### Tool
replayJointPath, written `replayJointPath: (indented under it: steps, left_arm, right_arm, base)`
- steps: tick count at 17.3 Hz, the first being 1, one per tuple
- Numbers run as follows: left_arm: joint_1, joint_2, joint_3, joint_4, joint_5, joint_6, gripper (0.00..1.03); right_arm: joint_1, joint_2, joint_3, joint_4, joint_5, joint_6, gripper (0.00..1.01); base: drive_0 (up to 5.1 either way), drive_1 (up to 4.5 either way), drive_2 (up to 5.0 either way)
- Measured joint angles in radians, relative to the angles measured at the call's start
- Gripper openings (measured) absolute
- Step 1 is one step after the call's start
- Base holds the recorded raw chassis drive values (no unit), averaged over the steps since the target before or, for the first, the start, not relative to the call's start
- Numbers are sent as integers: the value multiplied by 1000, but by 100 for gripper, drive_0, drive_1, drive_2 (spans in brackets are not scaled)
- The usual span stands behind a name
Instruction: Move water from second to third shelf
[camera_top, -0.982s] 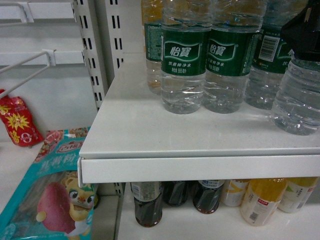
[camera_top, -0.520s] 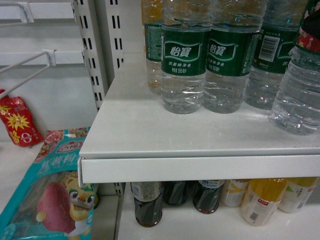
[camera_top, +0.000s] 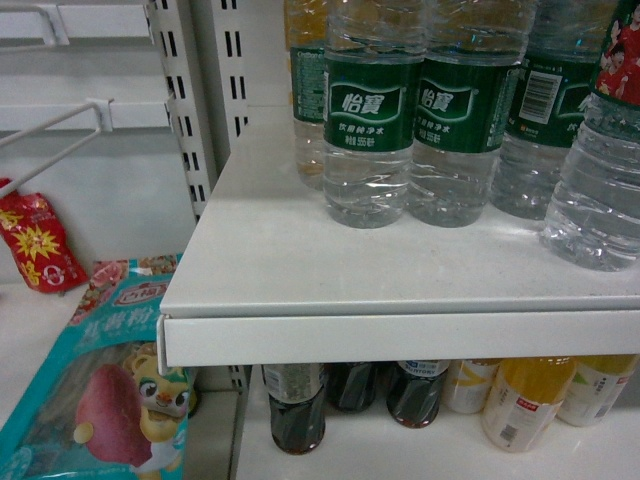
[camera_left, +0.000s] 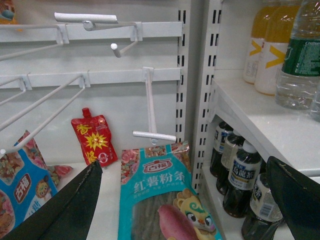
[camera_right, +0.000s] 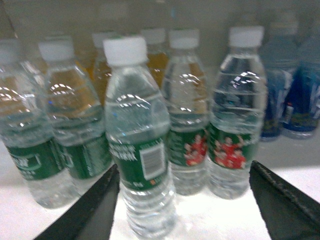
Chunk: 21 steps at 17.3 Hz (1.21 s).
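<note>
Several water bottles with green labels stand on the white shelf (camera_top: 300, 290): two face front (camera_top: 372, 110) and one with red-shirted athletes stands forward at the right (camera_top: 598, 190). Neither gripper shows in the head view. In the right wrist view my right gripper (camera_right: 184, 166) is open, level with the labels. One water bottle (camera_right: 139, 150) with its barcode toward me stands in front of the row, just inside the left finger (camera_right: 95, 210) and free of both. My left gripper (camera_left: 185, 163) is open and empty, low by the neighbouring bay.
Below the water shelf stand dark tea bottles (camera_top: 295, 405) and yellow juice bottles (camera_top: 525, 400). To the left are wire peg hooks (camera_left: 152, 107), a teal noodle pack (camera_left: 165, 205) and a red pouch (camera_left: 95, 142). A slotted upright (camera_left: 205, 90) divides the two bays. Blue-labelled bottles (camera_right: 295, 105) stand at the right.
A black gripper that covered the rightmost water bottle's label at the head view's top right has drawn out of view. That bottle stands where it was.
</note>
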Motion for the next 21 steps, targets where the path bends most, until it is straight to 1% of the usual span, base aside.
replayJointPath:
  steps: [2, 4, 5, 6, 7, 8, 9, 10, 12, 13, 14, 15, 17, 19, 20, 21]
  left_arm:
    - [0, 0, 0, 0, 0, 0, 98]
    - [0, 0, 0, 0, 0, 0, 98]
    - [0, 0, 0, 0, 0, 0, 98]
    - [0, 0, 0, 0, 0, 0, 98]
    - [0, 0, 0, 0, 0, 0, 98]
    - [0, 0, 0, 0, 0, 0, 98]
    - [0, 0, 0, 0, 0, 0, 98]
    - [0, 0, 0, 0, 0, 0, 98]
    - [0, 0, 0, 0, 0, 0, 98]
    - [0, 0, 0, 0, 0, 0, 98]
    - [0, 0, 0, 0, 0, 0, 98]
    - [0, 0, 0, 0, 0, 0, 98]
    - [0, 0, 0, 0, 0, 0, 98]
    - [0, 0, 0, 0, -1, 0, 98]
    - [0, 0, 0, 0, 1, 0, 98]
    - [0, 0, 0, 0, 0, 0, 98]
  right_arm:
    - [0, -55, -35, -27, 19, -19, 72]
    - [1, -93, -61, -52, 26, -30, 66]
    - [13, -175, -105, -110, 45, -44, 54]
    - [25, -254, -136, -154, 50, -53, 41]
    - [47, -333, -170, -163, 71, -59, 28]
    - [52, -390, -215, -135, 72, -61, 17]
    - [1, -394, -326, -67, 34, -64, 2]
    - [-82, -475, -356, -111, -51, -66, 2]
    - [-126, -504, -361, -146, -95, -66, 2]
    - [-198, -531, -381, -128, -184, -67, 2]
    - [-240, -550, -388, -151, -203, -66, 2]
    - [-257, -555, -388, -153, -202, -66, 2]
    - [-248, -586, -388, -186, -220, -66, 2]
    - [-248, -717, -387, -359, -220, -66, 2]
    - [-248, -749, -387, -339, -221, -66, 2]
    - [-248, -750, -385, -347, -220, -66, 2]
  base:
    - [0, 0, 0]
    - [0, 0, 0]
    - [0, 0, 0]
    - [0, 0, 0]
    - [0, 0, 0]
    - [0, 0, 0]
    - [0, 0, 0]
    - [0, 0, 0]
    - [0, 0, 0]
    - [0, 0, 0]
    - [0, 0, 0]
    - [0, 0, 0]
    - [0, 0, 0]
    - [0, 0, 0]
    - [0, 0, 0]
    - [0, 0, 0]
